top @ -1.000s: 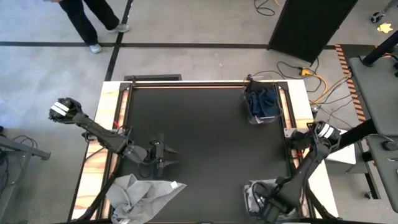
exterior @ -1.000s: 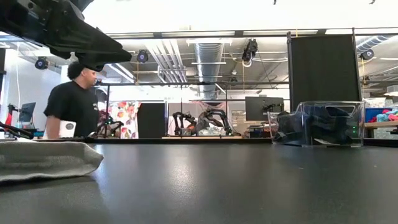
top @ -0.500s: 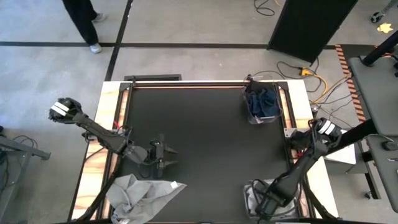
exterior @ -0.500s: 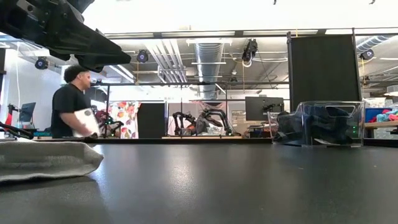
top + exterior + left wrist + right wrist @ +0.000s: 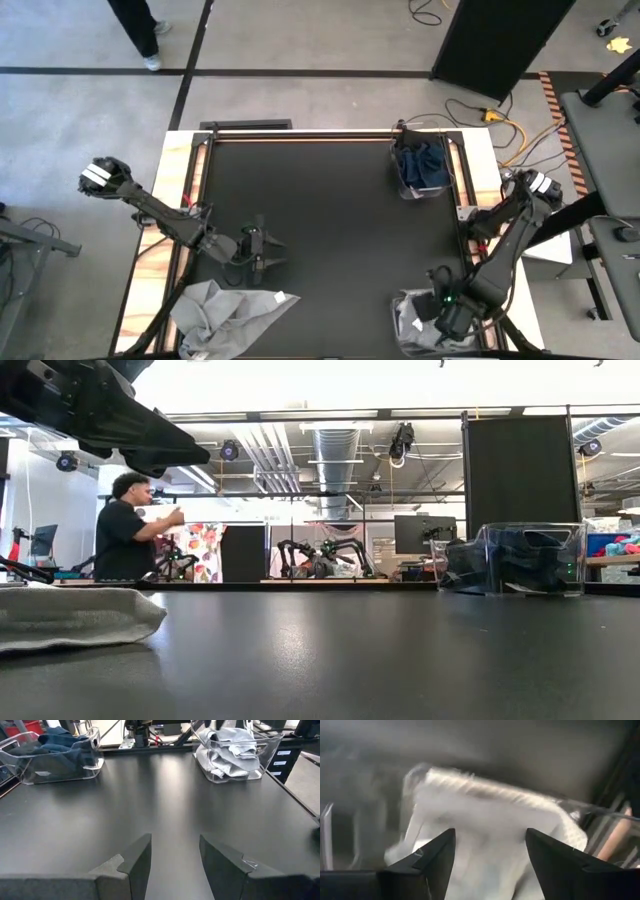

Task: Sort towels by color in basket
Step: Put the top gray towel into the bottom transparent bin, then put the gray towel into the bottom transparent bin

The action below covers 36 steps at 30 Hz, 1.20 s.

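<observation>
Grey towels point(image 5: 228, 312) lie loose near the left fingers point(image 5: 172, 857) — spread, empty — right fingers point(image 5: 490, 857) spread over a filled bin point(image 5: 412, 322).

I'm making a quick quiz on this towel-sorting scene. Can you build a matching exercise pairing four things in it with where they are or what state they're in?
Things:
1. dark navy towels
2. loose grey towel
3. left gripper
4. right gripper

Places or states:
A. over the near right bin of light towels, fingers open
B. flat on the table at its near left corner
C. in the clear bin at the far right
D. open and empty over the table, by the grey towel

Pairs: 1-C, 2-B, 3-D, 4-A
</observation>
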{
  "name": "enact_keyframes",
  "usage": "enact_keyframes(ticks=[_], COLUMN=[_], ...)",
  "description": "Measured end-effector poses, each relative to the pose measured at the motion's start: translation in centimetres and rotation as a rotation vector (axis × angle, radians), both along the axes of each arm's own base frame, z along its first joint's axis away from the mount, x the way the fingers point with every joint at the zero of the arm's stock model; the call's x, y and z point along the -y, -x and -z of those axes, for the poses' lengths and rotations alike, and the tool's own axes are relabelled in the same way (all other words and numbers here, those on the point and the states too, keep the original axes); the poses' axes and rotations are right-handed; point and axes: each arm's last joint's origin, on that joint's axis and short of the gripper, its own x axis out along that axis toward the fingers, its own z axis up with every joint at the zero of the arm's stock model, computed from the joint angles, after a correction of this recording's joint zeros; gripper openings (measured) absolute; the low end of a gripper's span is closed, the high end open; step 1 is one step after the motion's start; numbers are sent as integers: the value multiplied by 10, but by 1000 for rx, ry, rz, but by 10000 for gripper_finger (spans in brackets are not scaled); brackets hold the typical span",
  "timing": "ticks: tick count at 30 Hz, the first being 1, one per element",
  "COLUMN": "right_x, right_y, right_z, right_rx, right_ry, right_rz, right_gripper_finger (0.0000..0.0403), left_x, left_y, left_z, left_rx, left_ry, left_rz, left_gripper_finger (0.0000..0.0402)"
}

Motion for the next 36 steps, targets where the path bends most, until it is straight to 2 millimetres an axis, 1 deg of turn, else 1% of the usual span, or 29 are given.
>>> enact_keyframes(ticks=[3, 5, 9, 11, 13, 15, 19, 22, 24, 28, 31, 34, 36], right_x=[3, 3, -2, 2, 6, 9, 11, 12, 12, 18, 23, 26, 28], right_y=[2, -1, -6, -2, 1, 3, 4, 4, 5, 10, 13, 12, 9], right_z=[15, 33, 75, 93, 101, 104, 96, 81, 66, 34, 6, -15, -25], right_rx=[-23, -15, 56, 75, 64, 46, 54, 55, 47, -20, -40, 9, 82], right_ry=[32, 9, -211, -230, -227, -219, -207, -204, -195, -105, -44, 38, 92], right_rz=[110, 127, 105, 112, 137, 133, 107, 92, 81, 63, 48, 9, -13], right_gripper_finger=[225, 216, 204, 204, 206, 208, 212, 211, 210, 210, 210, 205, 202], left_x=[0, 0, 0, 0, 0, 0, 0, 0, 0, 0, 1, 2, 2], left_y=[0, 0, 0, 0, 0, 0, 0, 0, 0, 0, 3, 7, 9], left_z=[0, 0, 1, 1, 1, 1, 1, 0, 1, 1, 8, 15, 19], left_rx=[-3, -4, -5, -5, -5, -5, -5, -5, -5, -14, -93, -188, -246], left_ry=[6, 13, 17, 17, 17, 17, 10, 10, 13, 42, 96, 153, 220], left_rz=[-2, -5, -7, -7, -7, -6, -6, -6, -7, -14, 40, 78, 81], left_gripper_finger=[152, 152, 152, 152, 152, 152, 152, 152, 152, 152, 152, 152, 152])
